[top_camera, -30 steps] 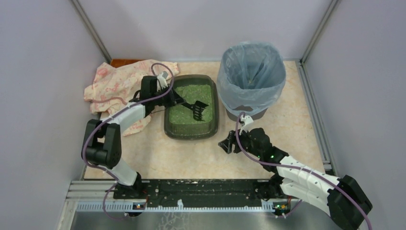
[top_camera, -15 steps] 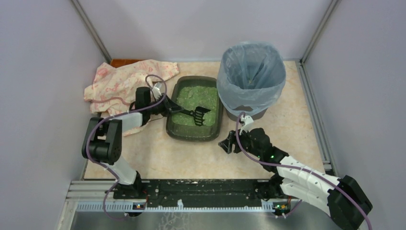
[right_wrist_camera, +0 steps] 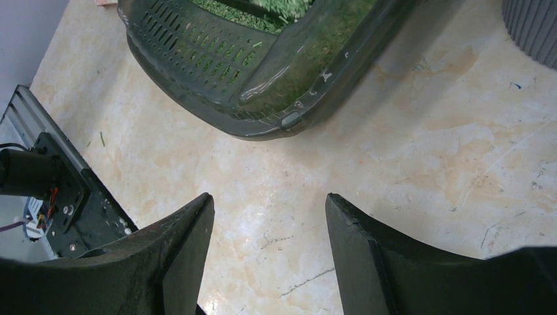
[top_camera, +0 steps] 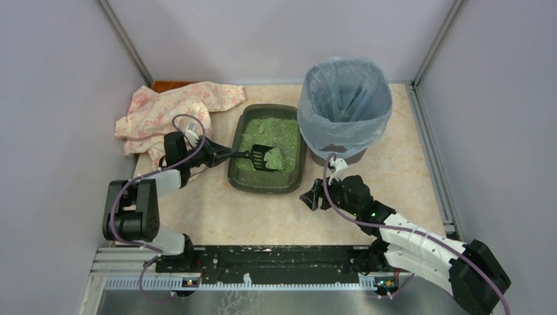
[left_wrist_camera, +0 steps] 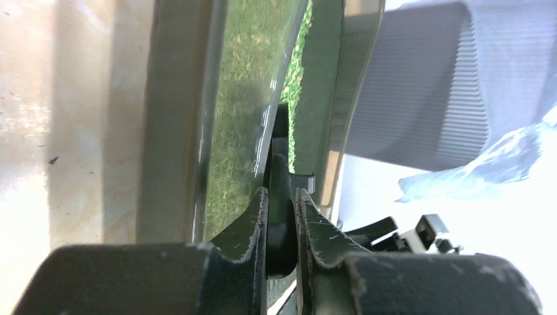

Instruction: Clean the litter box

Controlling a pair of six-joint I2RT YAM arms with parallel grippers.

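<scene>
Beige marbled tabletop (top_camera: pixel 276 220) is carrying the shallow dark grey-green plastic litter box (top_camera: pixel 263 188) at centre-far. The left gripper (top_camera: pixel 226 155) is pinching the small black slotted scoop (top_camera: pixel 263 157) by its handle, head inside the box. The right gripper (top_camera: pixel 312 196) is hanging wide apart, empty, near the box's near-right corner.

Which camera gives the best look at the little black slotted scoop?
The overhead view: the small black slotted plastic scoop shows whole, held by the left hand, carrying litter over the dark grey-green plastic litter box. The left wrist view shows only its handle edge-on; the right wrist view shows almost none of it.
</scene>
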